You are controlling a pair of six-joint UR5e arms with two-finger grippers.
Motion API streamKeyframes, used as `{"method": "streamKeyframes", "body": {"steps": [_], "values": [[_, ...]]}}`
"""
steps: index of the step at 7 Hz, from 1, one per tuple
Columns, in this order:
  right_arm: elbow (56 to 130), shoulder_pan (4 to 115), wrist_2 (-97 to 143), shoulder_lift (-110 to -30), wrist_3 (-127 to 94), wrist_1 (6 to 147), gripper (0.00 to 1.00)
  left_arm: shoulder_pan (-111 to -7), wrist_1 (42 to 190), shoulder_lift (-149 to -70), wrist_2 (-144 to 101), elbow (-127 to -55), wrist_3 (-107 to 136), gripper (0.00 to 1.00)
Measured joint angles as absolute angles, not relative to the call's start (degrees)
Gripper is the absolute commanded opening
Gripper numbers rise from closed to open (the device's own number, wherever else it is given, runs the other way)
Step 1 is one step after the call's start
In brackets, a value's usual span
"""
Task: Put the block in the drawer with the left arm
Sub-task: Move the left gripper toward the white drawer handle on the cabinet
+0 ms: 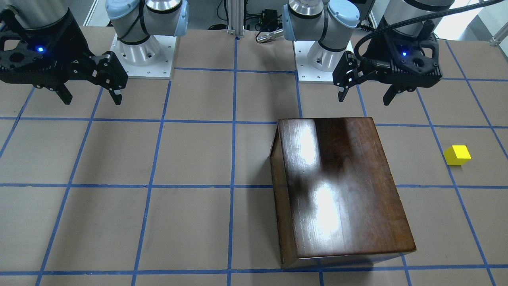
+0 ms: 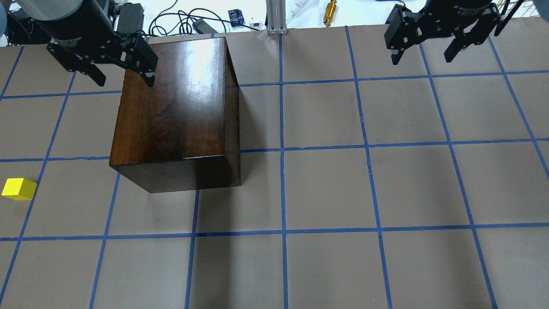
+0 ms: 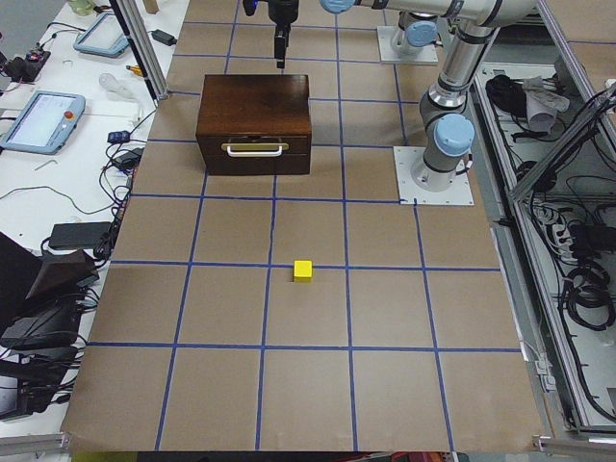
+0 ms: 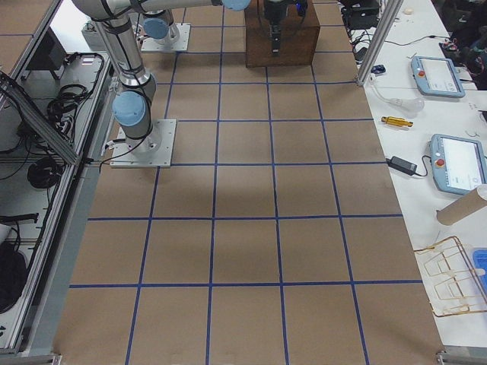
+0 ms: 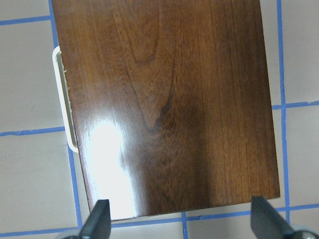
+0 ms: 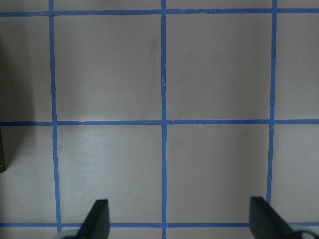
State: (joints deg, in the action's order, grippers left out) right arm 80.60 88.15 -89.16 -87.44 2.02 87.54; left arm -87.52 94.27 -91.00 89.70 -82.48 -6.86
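The left end effector point(image 2: 125, 81) hangs spread wide above the wooden box point(image 2: 171, 107), its drawer point(image 3: 294, 147) closed; the yellow block point(image 2: 19, 189) sits apart on the worktop point(image 2: 326, 189).

Quick count: one yellow block point(image 1: 457, 155), one dark wooden box point(image 1: 337, 186) with one drawer point(image 3: 298, 146) and one white handle point(image 3: 254, 147). Two grippers as well: the left gripper point(image 1: 364, 97) and the right gripper point(image 1: 92, 99).

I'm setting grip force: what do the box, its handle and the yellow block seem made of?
Box: dark-stained wood under glossy varnish; grain and bright glare show on top. Handle: smooth, cream-coloured, perhaps painted metal or plastic; the look leaves it open. Block: even bright yellow, matte, no grain visible; painted wood or plastic, unclear.
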Motion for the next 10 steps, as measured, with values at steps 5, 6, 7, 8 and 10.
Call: {"method": "streamKeyframes", "body": {"steps": [5, 6, 7, 8, 10], "values": [[80.6, 88.1, -89.2, -87.4, 2.0, 87.5, 1.0, -82.4, 95.8, -92.1, 89.2, -82.0, -7.3, 1.0], [80.6, 88.1, -89.2, -87.4, 2.0, 87.5, 1.0, -79.7, 95.8, -92.7, 88.4, -81.9, -8.4, 1.0], [80.6, 88.1, -89.2, -87.4, 2.0, 87.5, 1.0, -75.9, 95.8, -93.4, 86.7, -82.1, -10.4, 1.0], [80.6, 88.1, -89.2, -87.4, 2.0, 87.5, 1.0, -71.7, 95.8, -94.7, 84.4, -82.4, -12.7, 1.0], [80.6, 88.1, -89.2, -87.4, 2.0, 87.5, 1.0, -66.5, 94.7, -98.5, 82.1, -82.7, -18.8, 1.0]]}}
